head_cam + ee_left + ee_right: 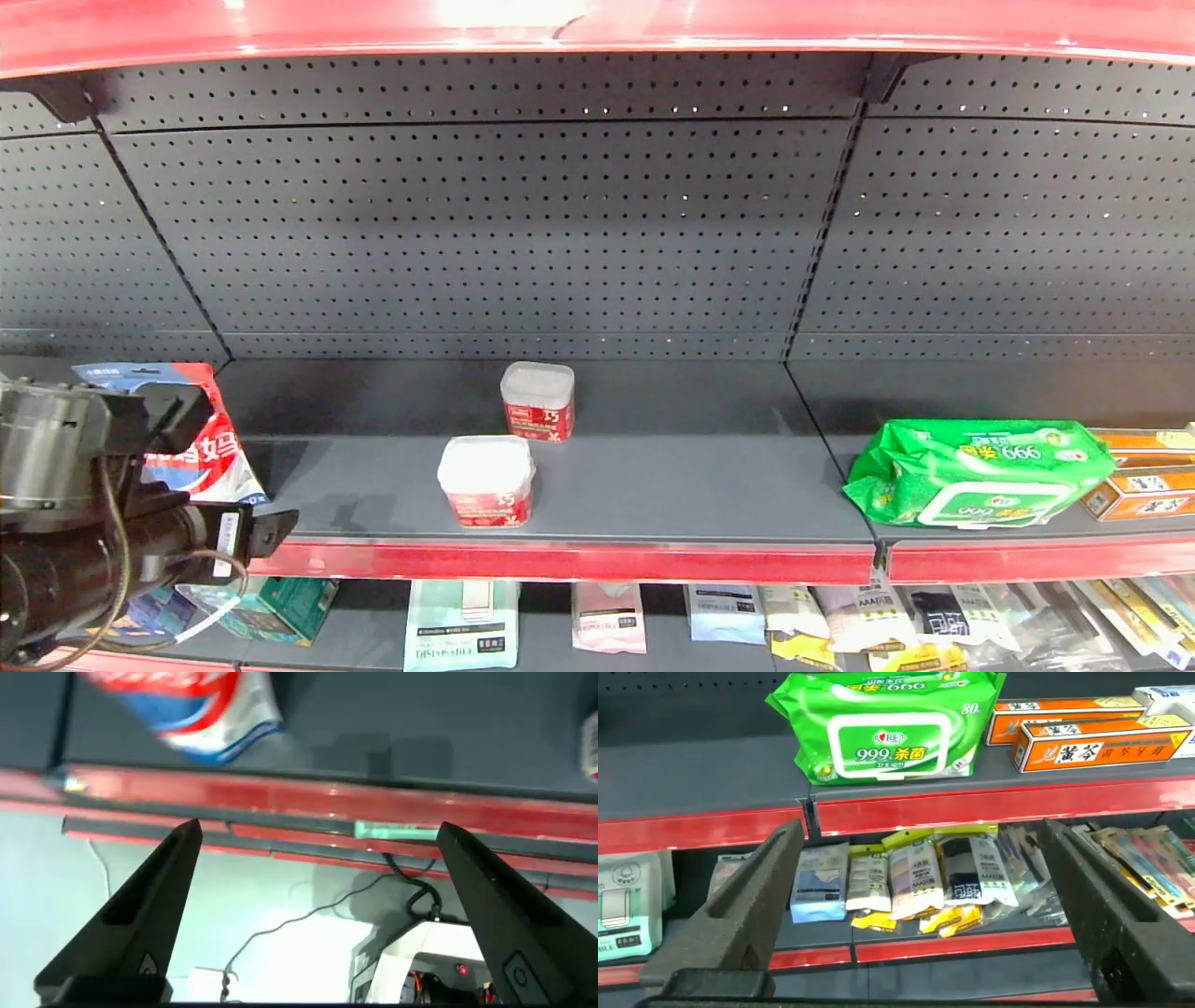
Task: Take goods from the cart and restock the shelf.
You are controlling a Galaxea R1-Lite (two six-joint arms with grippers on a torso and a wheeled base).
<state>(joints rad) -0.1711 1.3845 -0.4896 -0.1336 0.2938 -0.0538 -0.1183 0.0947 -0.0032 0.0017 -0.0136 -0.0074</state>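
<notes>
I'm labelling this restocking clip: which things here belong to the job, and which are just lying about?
Job, likely: shelf; red-white-blue pouch beside the open left pincer; front tub; rear tub; open right pincer.
Lying about: green wipes pack; orange boxes; lower-shelf packets.

The shelf (653, 467) is matt dark-grey metal, its back panel (485, 224) perforated sheet, its front strip (560, 563) glossy red. The near tub (486, 481) and far tub (538, 399) are plastic with frosted lids. The wipes pack (971, 467) is shiny green film, and the boxes (1144, 481) are printed card. The right gripper (920, 835) has fingers (738, 915) of rough matt black foam.
</notes>
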